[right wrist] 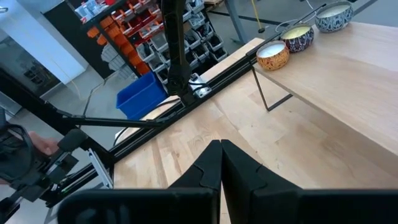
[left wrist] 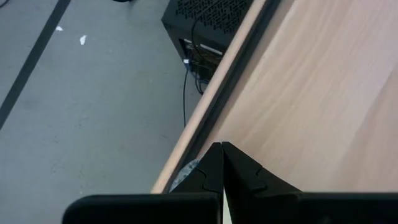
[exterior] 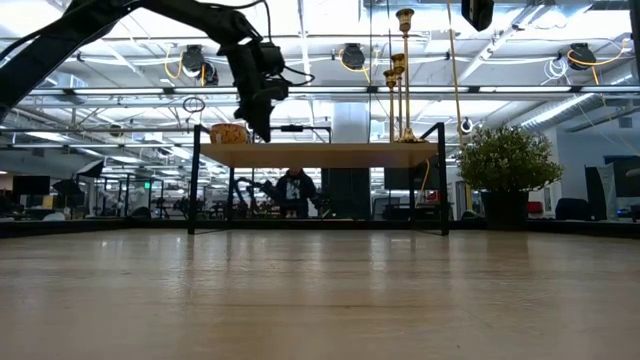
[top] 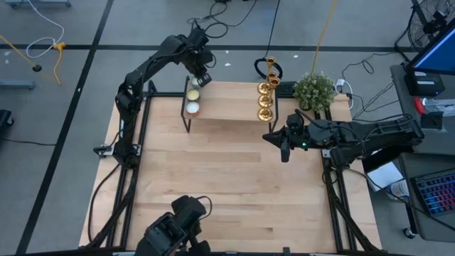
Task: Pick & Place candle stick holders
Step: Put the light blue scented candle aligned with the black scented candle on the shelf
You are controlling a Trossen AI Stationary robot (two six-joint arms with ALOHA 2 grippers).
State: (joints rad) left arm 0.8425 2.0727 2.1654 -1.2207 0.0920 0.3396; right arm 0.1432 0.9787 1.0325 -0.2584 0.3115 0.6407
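Fingers pressed together and empty, our right gripper [top: 284, 153] hovers at five o'clock of the candle stick holders [top: 266, 92], our left gripper [top: 201, 80] likewise clenched at their nine o'clock.

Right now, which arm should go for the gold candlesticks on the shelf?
The right, probably. In the high view its end effector, fingers shut, hovers just in front of the candlesticks at the shelf's right end. The left end effector, also shut, is over the candles at the far left end.
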